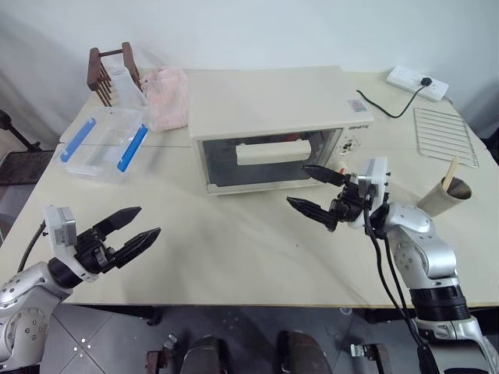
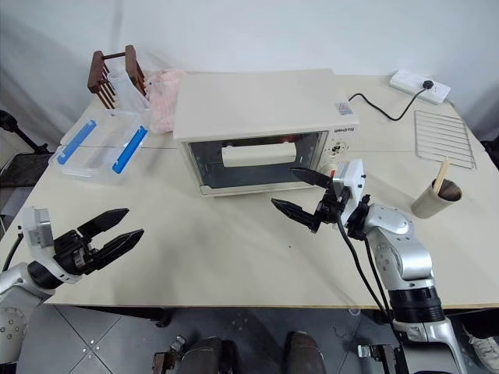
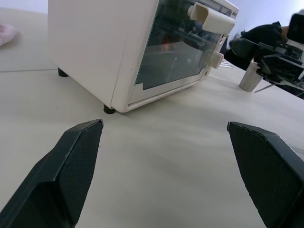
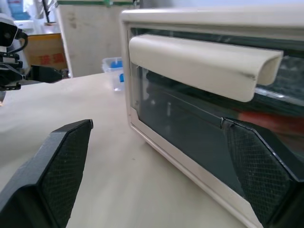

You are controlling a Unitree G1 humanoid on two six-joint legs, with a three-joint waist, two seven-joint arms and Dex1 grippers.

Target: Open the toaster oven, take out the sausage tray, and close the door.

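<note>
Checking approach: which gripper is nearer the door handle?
Right. The right gripper hangs open just in front of the door handle; the left gripper sits open, far off over the table's near-left.

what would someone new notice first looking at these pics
The cream-white toaster oven sits mid-table, its glass door shut, with something red behind the glass. The right gripper hangs open just in front of the door's bar handle, not touching it, while the left gripper waits open near the table's front left edge. A clear box with blue clips lies left of the oven.
</note>
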